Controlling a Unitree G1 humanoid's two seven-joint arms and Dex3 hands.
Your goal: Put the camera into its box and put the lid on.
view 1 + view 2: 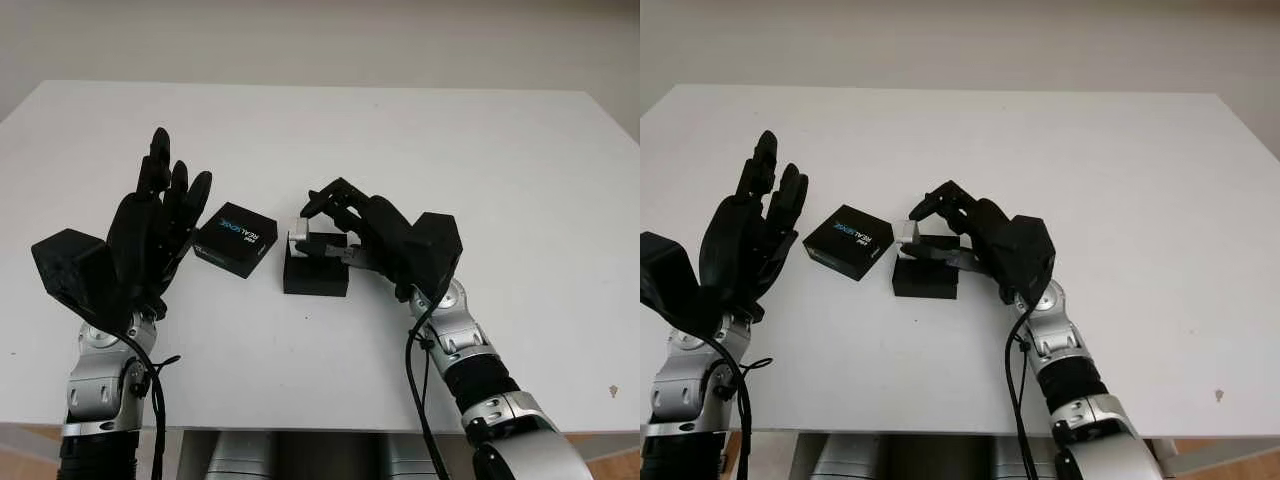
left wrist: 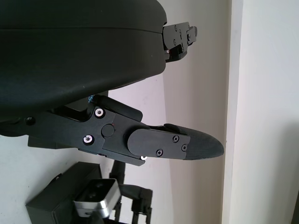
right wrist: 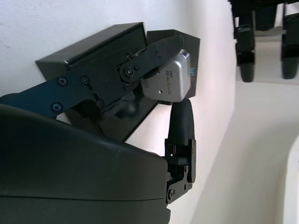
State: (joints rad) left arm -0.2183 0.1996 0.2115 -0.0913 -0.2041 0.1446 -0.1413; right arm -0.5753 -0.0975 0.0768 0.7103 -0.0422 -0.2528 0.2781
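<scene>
Right hand [image 1: 345, 235] nearest, fingers clamped on the silver camera [image 3: 167, 83], held just over the open black box [image 1: 316, 273]; its long axis seems to run along the box. Left hand [image 1: 150, 230] open, raised beside the lid [image 1: 235, 238], farther left.

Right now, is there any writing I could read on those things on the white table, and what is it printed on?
"REALSENSE": on the end face of the small silver camera held in the right hand over the open black box.
"REALSENSE": in white and blue on top of the flat black lid lying beside the box, near the open left hand.
A tiny word before "REALSENSE" on both: too small to read.
</scene>
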